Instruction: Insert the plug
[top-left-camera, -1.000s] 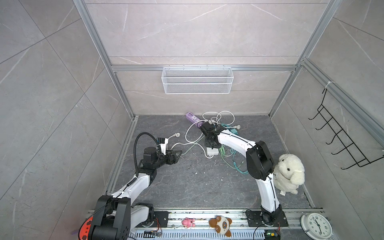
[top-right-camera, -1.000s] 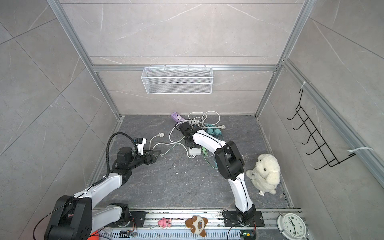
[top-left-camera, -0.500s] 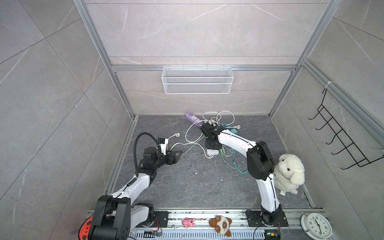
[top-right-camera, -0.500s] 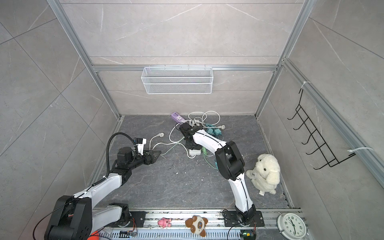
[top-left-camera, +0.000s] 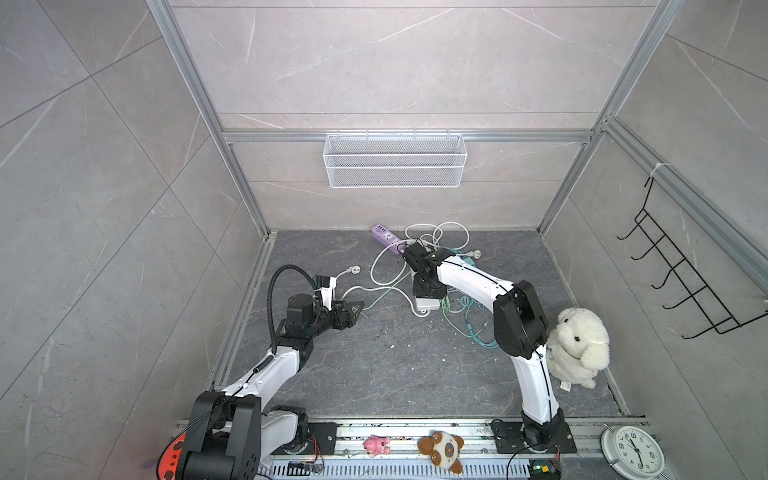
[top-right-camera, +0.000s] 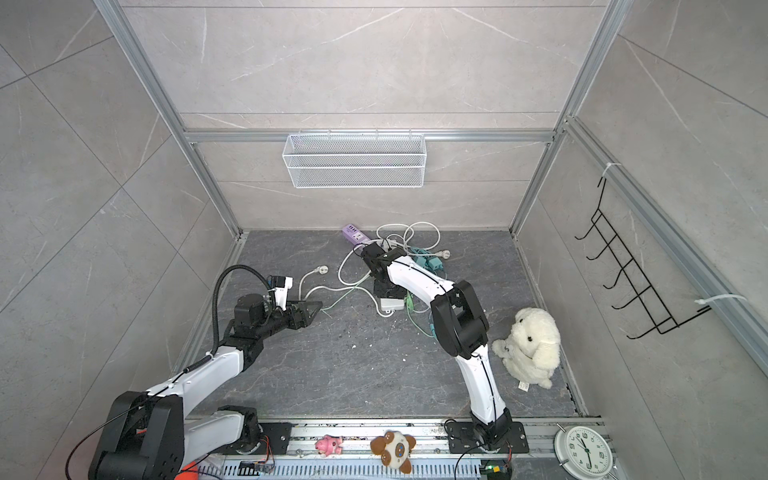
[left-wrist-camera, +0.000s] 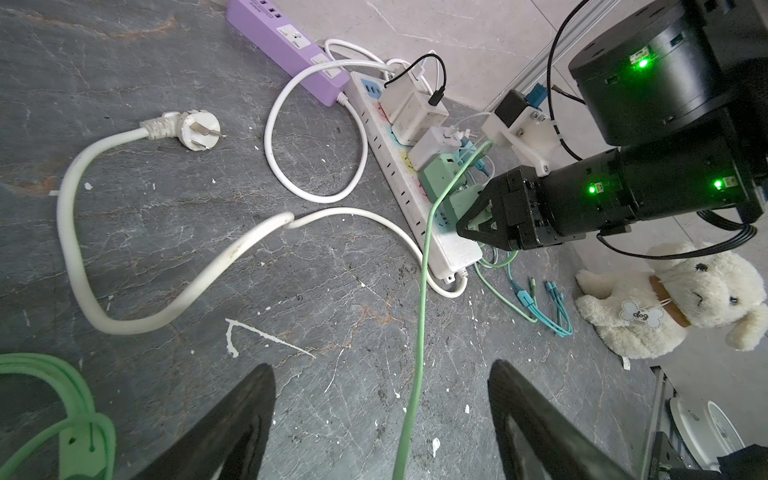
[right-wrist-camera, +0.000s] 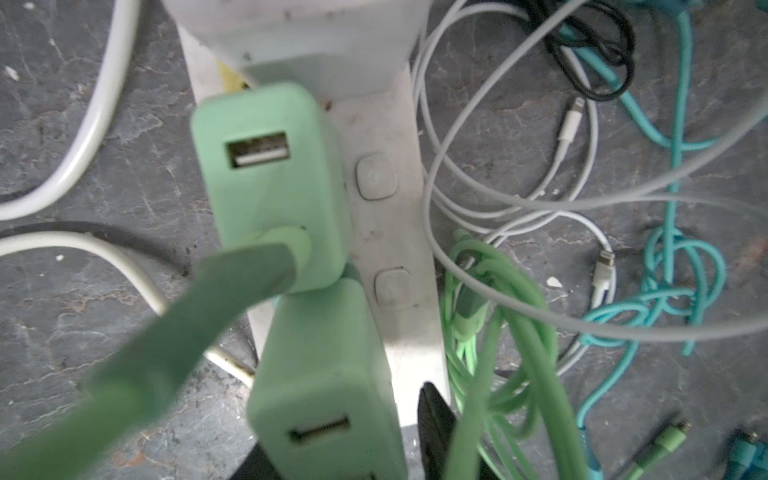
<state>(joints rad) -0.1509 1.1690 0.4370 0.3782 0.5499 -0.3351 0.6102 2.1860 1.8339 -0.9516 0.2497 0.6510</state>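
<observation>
A green charger plug (right-wrist-camera: 324, 374) stands in the white power strip (right-wrist-camera: 386, 124) near its cord end. My right gripper (right-wrist-camera: 345, 424) points down over it, jaws on either side. One black finger (right-wrist-camera: 432, 411) shows a thin gap to the plug; the other is mostly hidden under it. In both top views this gripper (top-left-camera: 426, 291) (top-right-camera: 388, 291) covers the strip (top-left-camera: 428, 307) (top-right-camera: 392, 306). Another green adapter (right-wrist-camera: 270, 178) with a green cable sits beside the plug. My left gripper (left-wrist-camera: 382, 374) (top-left-camera: 353, 309) is open low over the floor, with a thin green cable (left-wrist-camera: 419, 332) running between its fingers.
A purple power strip (top-left-camera: 386, 237) lies by the back wall. A loose white plug (left-wrist-camera: 195, 129) on a thick cord is on the floor. Tangled teal, white and green cables (right-wrist-camera: 673, 249) lie beside the white strip. A white plush dog (top-left-camera: 577, 345) sits at the right.
</observation>
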